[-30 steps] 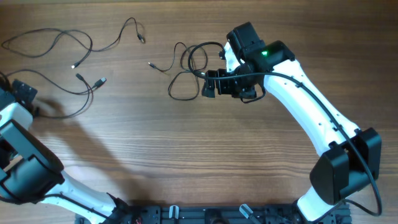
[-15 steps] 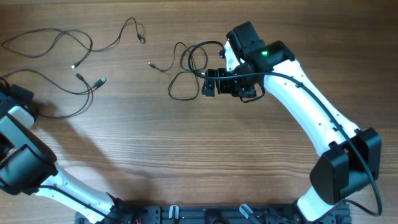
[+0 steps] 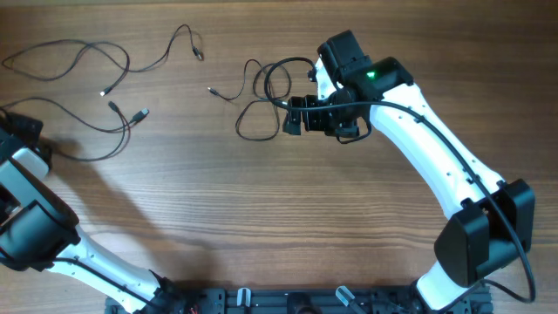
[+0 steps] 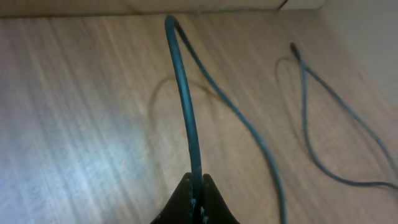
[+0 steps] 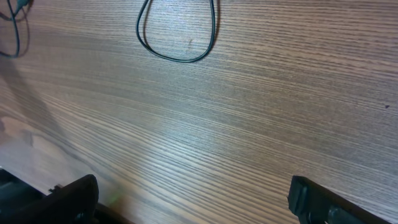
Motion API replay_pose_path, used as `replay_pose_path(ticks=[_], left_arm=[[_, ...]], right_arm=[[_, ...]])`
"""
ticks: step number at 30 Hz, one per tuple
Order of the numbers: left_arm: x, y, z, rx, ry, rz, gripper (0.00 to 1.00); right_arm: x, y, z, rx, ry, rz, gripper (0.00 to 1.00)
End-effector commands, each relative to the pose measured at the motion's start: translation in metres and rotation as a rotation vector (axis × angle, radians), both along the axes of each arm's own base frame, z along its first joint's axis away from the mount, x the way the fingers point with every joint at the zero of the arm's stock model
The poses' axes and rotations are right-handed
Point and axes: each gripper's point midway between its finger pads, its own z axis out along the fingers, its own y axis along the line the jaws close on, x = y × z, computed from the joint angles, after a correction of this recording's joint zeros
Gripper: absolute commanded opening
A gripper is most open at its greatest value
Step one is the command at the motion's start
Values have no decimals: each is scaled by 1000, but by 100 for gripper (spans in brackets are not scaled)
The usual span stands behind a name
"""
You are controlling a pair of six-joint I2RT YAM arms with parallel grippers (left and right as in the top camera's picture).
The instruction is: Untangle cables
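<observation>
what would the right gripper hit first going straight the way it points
Probably the cable loop ahead of the right gripper; only bare table between. If it's tilted down, the table comes first.

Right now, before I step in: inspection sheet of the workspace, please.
Surface: wooden table, bare grain, no marks seen.
Job's things: held cable rising from the left claw; looped cable lying ahead of the right claw; loose cables spread at the far left.
Clutter: nothing seen.
Grippers: left claw shut on the held cable at the table's left edge; right claw open, empty, over bare wood.
Cables: thick black arm cable runs along the right arm, apart from the thin ones.
Surroundings: black rail along the near edge; nothing else seen.
</observation>
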Motion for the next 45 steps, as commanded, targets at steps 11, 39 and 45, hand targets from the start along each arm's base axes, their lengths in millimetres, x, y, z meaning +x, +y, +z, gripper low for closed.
replay_pose_path(ticks=[11, 39, 45], left_arm=[[1, -20, -14, -148, 62, -63, 100], [-38, -264, 70, -754, 207, -318, 100], [-40, -348, 29, -679, 436, -526, 100]], right_arm=[[-2, -1, 0, -13, -2, -11, 100], [12, 2, 3, -3, -63, -20, 100], [11, 3, 4, 3, -57, -24, 100]])
